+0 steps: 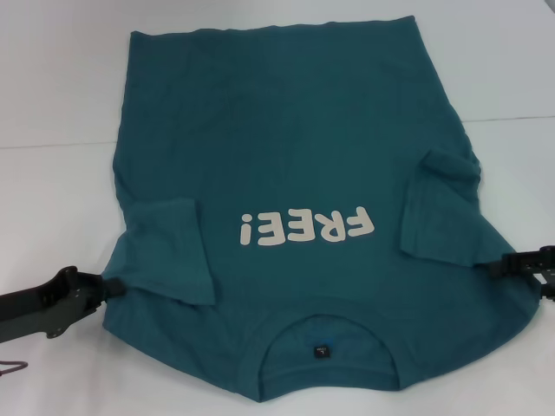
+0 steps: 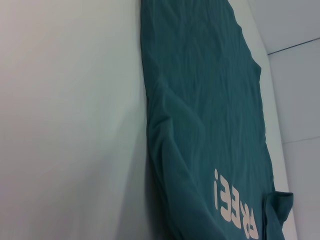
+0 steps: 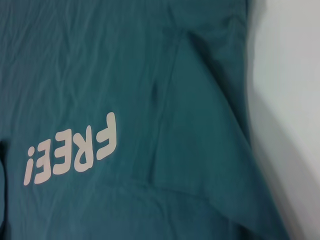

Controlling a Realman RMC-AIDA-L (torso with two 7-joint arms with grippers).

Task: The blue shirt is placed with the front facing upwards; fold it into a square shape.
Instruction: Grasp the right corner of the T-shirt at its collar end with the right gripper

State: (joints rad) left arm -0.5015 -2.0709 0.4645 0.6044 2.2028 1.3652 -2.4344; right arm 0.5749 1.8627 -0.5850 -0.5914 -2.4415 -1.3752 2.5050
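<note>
The left gripper (image 1: 111,286) sits low at the shirt's (image 1: 295,156) left edge, its tip touching the cloth just beside the folded-in left sleeve (image 1: 169,251); its jaws are pinched on the fabric. The right gripper (image 1: 496,264) meets the opposite edge beside the right sleeve (image 1: 438,212), but whether its jaws are apart or pinched cannot be judged. Both grippers are held a little above the table (image 1: 52,95), reaching in from either side at about the same height across the chest. Between them the shirt lies front up, spread on the white table, collar (image 1: 321,342) nearest the robot with a small dark tag (image 1: 321,351) inside it, hem at the far end. The cream "FREE!" lettering (image 1: 308,228) reads upside down from the head view. Both short sleeves are turned inward over the body, and the outline widens toward the shoulders. The left wrist view shows the shirt's long side edge (image 2: 150,125) lying on the table, slightly rumpled; the right wrist view shows the folded sleeve (image 3: 200,125) lying beside the lettering. No container is present.
</note>
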